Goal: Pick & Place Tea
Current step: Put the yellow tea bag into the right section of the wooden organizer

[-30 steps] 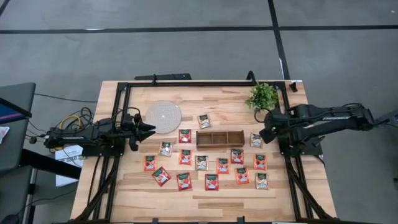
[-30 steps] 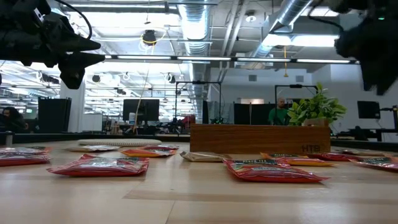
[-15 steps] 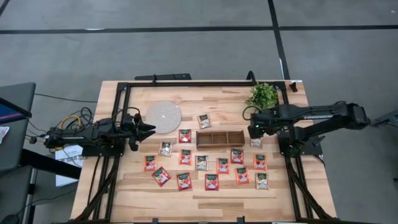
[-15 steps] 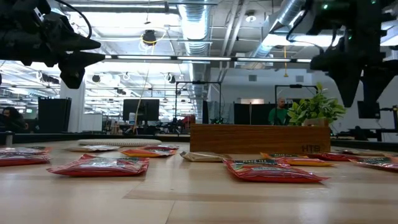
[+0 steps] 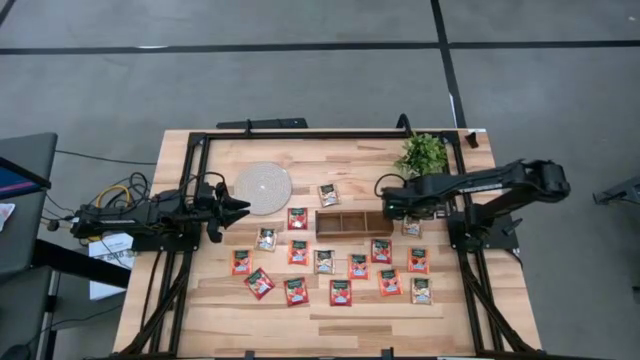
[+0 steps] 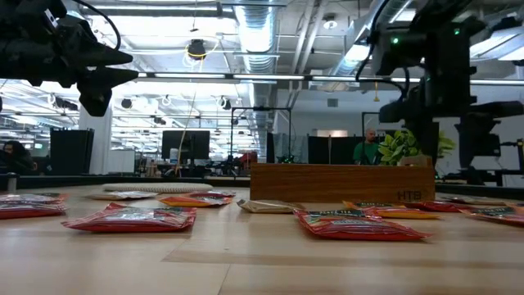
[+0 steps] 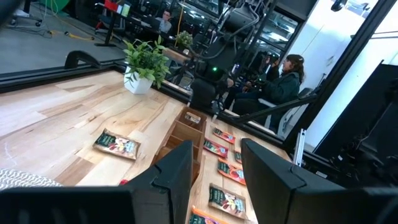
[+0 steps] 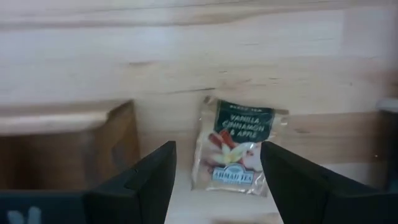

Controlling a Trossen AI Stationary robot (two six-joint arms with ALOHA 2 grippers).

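Several small tea sachets lie flat on the wooden table, mostly red [image 5: 298, 251], in rows near the brown three-compartment tray [image 5: 354, 222]. A pale sachet [image 8: 239, 146] lies just off the tray's right end [image 5: 411, 226]. My right gripper [image 5: 392, 205] hangs open over that spot, fingers pointing down, clear of the table; the pale sachet shows between its fingers [image 8: 221, 186]. In the low view it stands at the tray's right end. My left gripper [image 5: 240, 207] waits open at the table's left side, level, with nothing between its fingers [image 7: 217, 180].
A round white disc [image 5: 263, 187] lies at the far left of the table. A small potted plant [image 5: 423, 155] stands at the far right, close behind my right arm. A black frame [image 5: 300, 135] borders the table. People sit in the room beyond.
My right gripper has travelled from the table's right edge toward the tray's right end and come down, rolling about its own axis. It has stayed open. Nothing on the table has moved.
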